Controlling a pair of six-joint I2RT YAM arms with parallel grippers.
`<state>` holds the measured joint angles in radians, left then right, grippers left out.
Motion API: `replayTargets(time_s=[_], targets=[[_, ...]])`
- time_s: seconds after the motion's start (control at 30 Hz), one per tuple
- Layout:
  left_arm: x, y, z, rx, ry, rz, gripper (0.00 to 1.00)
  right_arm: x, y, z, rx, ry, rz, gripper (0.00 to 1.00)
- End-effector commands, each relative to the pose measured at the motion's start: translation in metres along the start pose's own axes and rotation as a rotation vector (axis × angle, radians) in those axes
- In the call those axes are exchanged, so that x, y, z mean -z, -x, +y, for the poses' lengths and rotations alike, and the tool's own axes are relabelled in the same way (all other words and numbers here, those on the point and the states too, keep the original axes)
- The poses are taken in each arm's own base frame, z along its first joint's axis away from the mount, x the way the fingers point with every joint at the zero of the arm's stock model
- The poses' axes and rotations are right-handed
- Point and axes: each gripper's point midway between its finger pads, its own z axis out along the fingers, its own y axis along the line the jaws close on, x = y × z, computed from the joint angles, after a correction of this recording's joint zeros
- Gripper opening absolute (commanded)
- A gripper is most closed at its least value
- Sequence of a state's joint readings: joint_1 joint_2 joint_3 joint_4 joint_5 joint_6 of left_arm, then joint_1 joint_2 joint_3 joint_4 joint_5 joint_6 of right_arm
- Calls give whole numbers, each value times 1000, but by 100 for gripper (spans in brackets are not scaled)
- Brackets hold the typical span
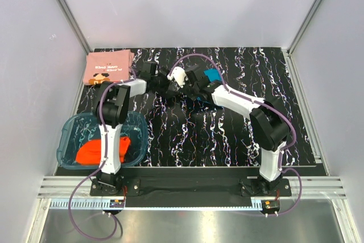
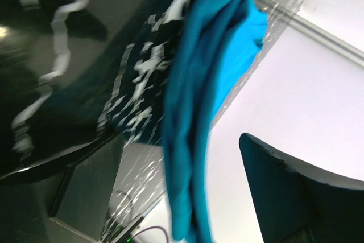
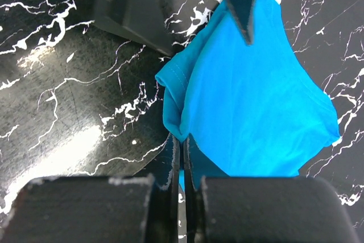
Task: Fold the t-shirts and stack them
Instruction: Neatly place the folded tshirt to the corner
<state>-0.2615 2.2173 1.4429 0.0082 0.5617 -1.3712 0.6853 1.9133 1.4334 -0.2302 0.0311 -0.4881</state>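
Up at the far middle of the table [image 1: 187,135], the teal shirt [image 3: 256,95] sits bunched between the two arms. The right gripper [image 3: 182,157] has its fingers pressed tight together on a folded edge of it, so that's a thin pinch on cloth and nothing else. The left gripper [image 3: 209,48] is spread wide with no grip on anything, and from its own camera the shirt hangs down past its fingers.

Handling-wise, I'd say this thing is light, limp and totally floppy. It has zero stiffness, so it sags and folds over itself wherever it isn't supported. One pinch point just gives you a dangling rope of fabric. My guess is the left one wants a hem or corner well apart from the right's pinch, catching both layers so the shirt can be pulled flat. Grabbing mid-panel would probably just bunch it more.

The pink shirt [image 1: 108,66] lies folded in the far-left corner, and the orange-red shirt [image 1: 91,153] is in the tub [image 1: 68,135].
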Motion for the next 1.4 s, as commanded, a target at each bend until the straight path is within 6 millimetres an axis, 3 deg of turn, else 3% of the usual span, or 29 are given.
replayTargets(time_s=[0.0, 0.1, 0.37, 0.73, 0.9, 1.03, 1.23, 1.37], targets=[[-21, 5, -8, 23, -22, -44, 90, 21, 24, -10, -29, -16, -88, 0], [-29, 5, -5, 38, -3, -49, 89, 23, 22, -10, -37, -18, -91, 0], [-28, 13, 16, 84, 110, -116, 84, 29, 28, -11, -48, -11, -119, 0], [-43, 21, 22, 77, 134, -107, 79, 31, 32, -16, -69, -9, -131, 0], [-46, 26, 18, 57, 129, -114, 76, 29, 30, -13, -77, 4, -126, 0], [-46, 34, 15, 38, 119, -123, 67, 30, 32, -13, -83, 9, -132, 0], [-48, 42, 7, -1, 122, -141, 65, 32, 36, -13, -90, 11, -142, 0], [-52, 45, 1, -14, 100, -146, 58, 34, 35, -11, -98, 17, -141, 0]])
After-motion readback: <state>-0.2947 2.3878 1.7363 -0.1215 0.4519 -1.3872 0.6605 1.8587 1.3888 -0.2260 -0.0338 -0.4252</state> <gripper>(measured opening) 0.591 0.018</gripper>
